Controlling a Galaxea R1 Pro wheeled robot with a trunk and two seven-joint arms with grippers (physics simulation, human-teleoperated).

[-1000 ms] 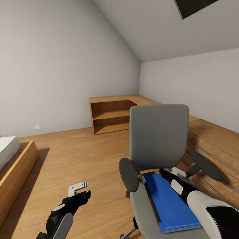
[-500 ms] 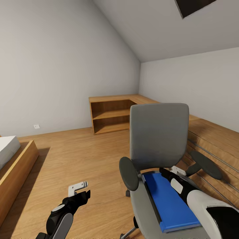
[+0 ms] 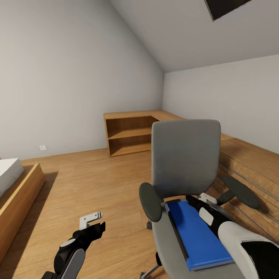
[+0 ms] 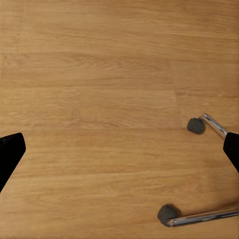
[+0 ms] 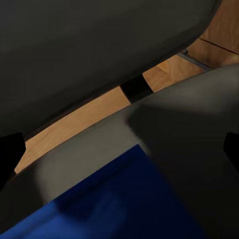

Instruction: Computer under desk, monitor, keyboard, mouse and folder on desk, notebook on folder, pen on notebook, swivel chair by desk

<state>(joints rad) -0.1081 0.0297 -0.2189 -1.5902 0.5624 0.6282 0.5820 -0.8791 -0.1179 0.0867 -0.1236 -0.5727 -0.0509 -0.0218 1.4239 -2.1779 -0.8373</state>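
The swivel chair (image 3: 185, 159), grey with black armrests, stands just ahead at the right, its front facing me. The bright blue folder (image 3: 197, 236) lies flat on its seat. My right gripper (image 3: 199, 200) reaches low over the seat along the folder's right side, close to the backrest. In the right wrist view the right gripper (image 5: 119, 149) is open, with the folder (image 5: 99, 204) and the grey seat (image 5: 189, 124) just beyond its fingertips. My left gripper (image 3: 93, 224) hangs open over the wood floor, left of the chair. The left gripper (image 4: 119, 152) looks down on two chair castors (image 4: 195, 125).
Low wooden corner shelving (image 3: 130, 135) lines the far wall. A wooden bed frame with a white mattress (image 3: 17, 186) sits at the left. Wooden stepped panelling (image 3: 252, 162) runs along the right behind the chair. A skylight (image 3: 228, 7) is in the sloped ceiling.
The right gripper has stayed in place, and the chair and folder have shifted slightly away. The left arm has not moved.
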